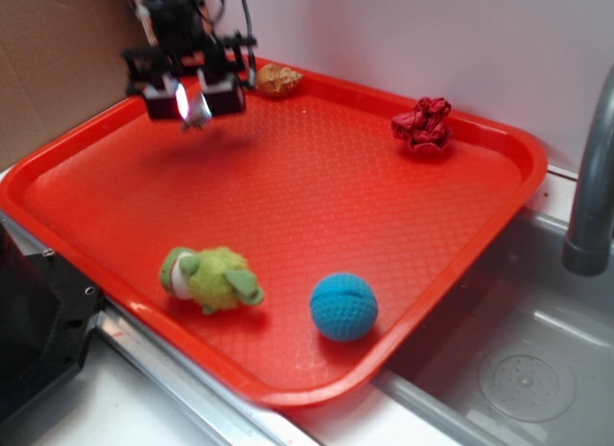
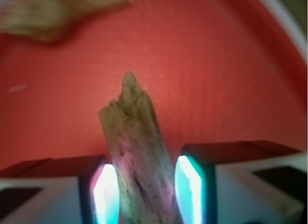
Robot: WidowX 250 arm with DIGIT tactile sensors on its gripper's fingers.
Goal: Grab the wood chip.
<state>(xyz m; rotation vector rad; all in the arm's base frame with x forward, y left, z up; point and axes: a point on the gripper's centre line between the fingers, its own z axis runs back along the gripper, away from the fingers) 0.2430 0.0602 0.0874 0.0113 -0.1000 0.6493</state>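
The arm hangs over the tray's far left corner, about 11 o'clock, wrist pointing down, with the gripper raised clear of the red surface and casting a faint shadow below it. Its jaws are clamped on the wood chip, which sits between the two pads in the wrist view and shows in the exterior view as a small pale sliver below the fingers. Just beyond the gripper, near the back rim, lies the tan seashell. A crumpled red wrapper rests at 2 o'clock, the blue ball at 5 o'clock, and a green plush toy at 7 o'clock, all well apart from the gripper. In the wrist view the chip's long axis runs out from between the pads, its narrow tip aimed toward 12 o'clock, leaning slightly left.
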